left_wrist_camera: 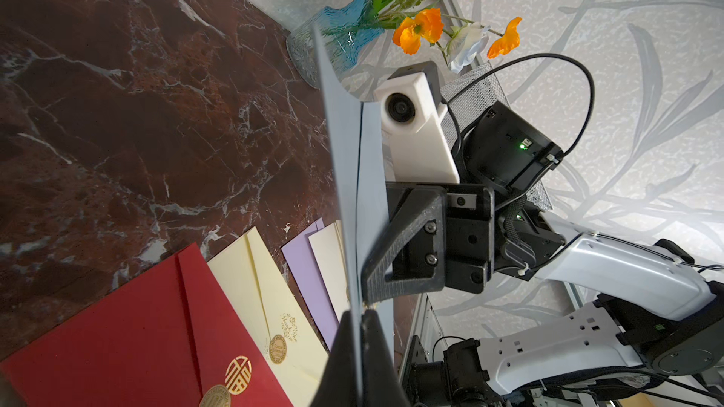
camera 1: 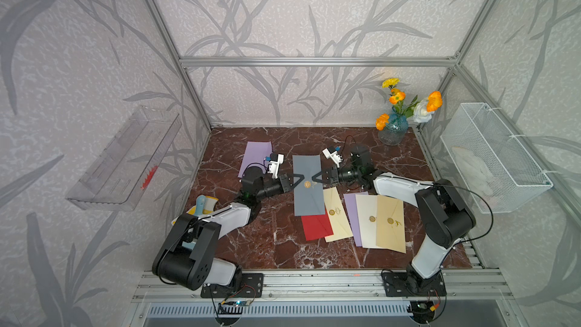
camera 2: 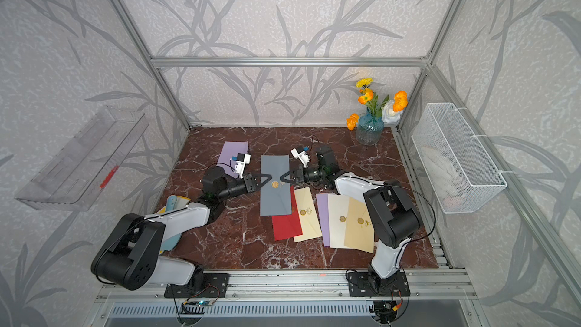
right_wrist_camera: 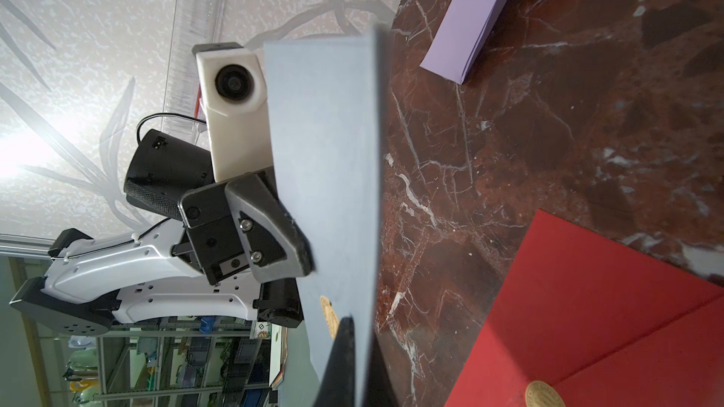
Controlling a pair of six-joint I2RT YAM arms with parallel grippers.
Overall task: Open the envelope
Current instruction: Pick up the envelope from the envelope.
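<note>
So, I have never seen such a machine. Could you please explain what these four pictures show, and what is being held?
This is a robot with two arms, fixed in front of a marble table. Two pictures look down from above, through two cameras side by side; the other two come from a small camera on each arm's wrist. Each arm ends in a two-fingered hand. The left hand and the right hand are both shut on one grey envelope, one on each side of its gold seal. A red envelope, cream envelopes and purple envelopes lie on the table, and a vase of flowers stands in the far corner.
</note>
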